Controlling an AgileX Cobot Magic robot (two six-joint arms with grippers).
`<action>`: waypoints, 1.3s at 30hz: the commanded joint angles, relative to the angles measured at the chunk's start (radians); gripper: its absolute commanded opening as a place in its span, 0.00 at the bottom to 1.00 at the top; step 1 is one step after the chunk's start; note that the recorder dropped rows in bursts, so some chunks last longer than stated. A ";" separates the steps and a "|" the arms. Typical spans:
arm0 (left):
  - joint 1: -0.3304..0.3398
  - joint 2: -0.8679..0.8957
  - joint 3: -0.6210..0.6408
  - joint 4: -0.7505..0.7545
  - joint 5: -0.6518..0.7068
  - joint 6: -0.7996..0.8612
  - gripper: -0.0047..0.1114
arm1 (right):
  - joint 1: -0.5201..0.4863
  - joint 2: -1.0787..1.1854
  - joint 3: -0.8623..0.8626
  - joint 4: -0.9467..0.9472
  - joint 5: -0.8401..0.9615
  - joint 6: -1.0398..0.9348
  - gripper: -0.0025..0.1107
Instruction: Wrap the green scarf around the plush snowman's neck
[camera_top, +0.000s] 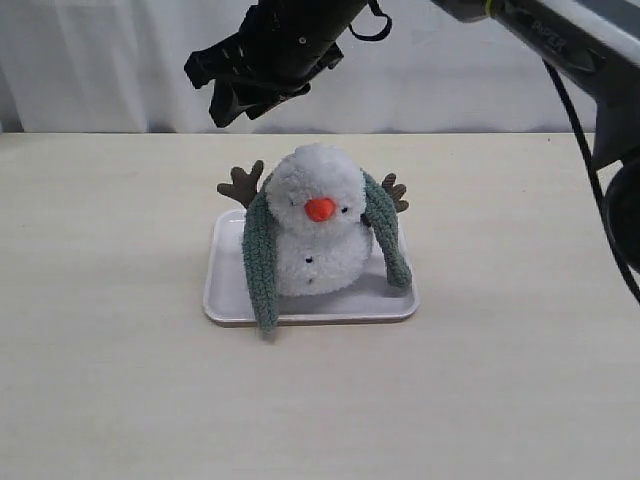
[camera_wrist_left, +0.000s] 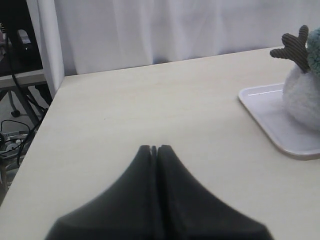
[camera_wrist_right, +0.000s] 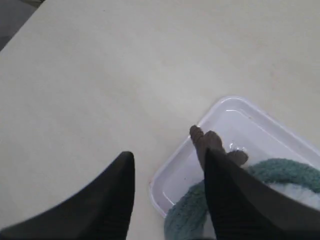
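Right pincer (camera_top: 237, 110) hangs above and behind the snowman (camera_top: 318, 250), across the middle of the bench (camera_top: 110, 330), touching nothing. The snowman sits upright in a white tray (camera_top: 300, 312). It is fluffy and white, with an orange nose (camera_top: 320, 209) and brown twig arms (camera_top: 240, 184) spread wide. The scarf (camera_top: 258, 260), fuzzy grey-green, passes behind the neck (camera_top: 330, 227), and both ends hang down the front, uncrossed. One end laps over the tray's front rim; the other stops inside the tray. Lettering on the arm (camera_top: 556, 40) is too blurred to read. A white curtain (camera_top: 120, 70) closes the back.

From the left wrist, the left pincer (camera_wrist_left: 154, 149) has its fingers pressed together, empty, over the bench and well apart from the tray. Cables (camera_wrist_left: 15, 132) lie beyond the bench edge.

From the right wrist, the right pincer's fingers stand apart with nothing between them. Beneath them are a tray corner, a twig arm and the scarf's loop.
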 joint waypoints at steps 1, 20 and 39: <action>0.003 -0.002 0.003 -0.003 -0.011 -0.002 0.04 | 0.089 -0.045 0.126 -0.092 0.008 0.004 0.42; 0.003 -0.002 0.003 -0.003 -0.011 -0.002 0.04 | 0.329 -0.254 0.925 -0.485 -0.558 0.588 0.58; 0.003 -0.002 0.003 -0.003 -0.011 -0.002 0.04 | 0.322 -0.093 0.926 -0.989 -0.606 1.078 0.40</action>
